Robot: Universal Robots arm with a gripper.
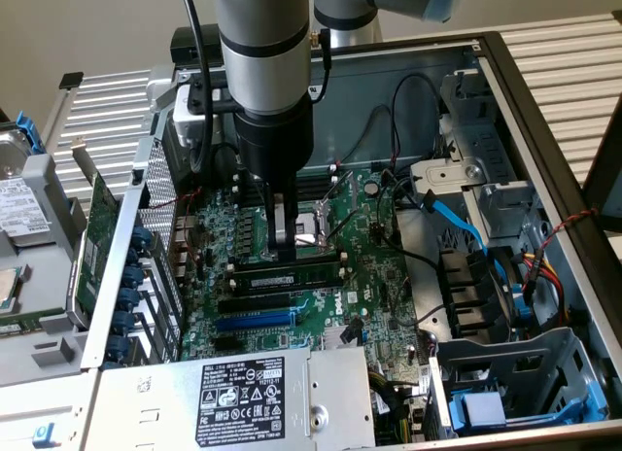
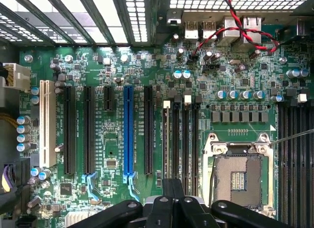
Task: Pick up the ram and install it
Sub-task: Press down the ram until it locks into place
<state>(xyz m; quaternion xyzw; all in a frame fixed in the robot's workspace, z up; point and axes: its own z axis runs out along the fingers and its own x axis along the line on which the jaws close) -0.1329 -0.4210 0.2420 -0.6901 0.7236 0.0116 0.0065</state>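
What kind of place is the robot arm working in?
Probably a computer workshop or test bench. The gripper reaches into an open desktop computer case, down to the green motherboard, where the ram sits by the memory slots. A loose hard drive lies beside the case.

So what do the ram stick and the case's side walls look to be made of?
The ram looks like green fibreglass circuit board with matte black chips and a white paper-like label along it. The case wall appears to be bare sheet steel, dull grey and folded at the edges, though a coating cannot be ruled out.
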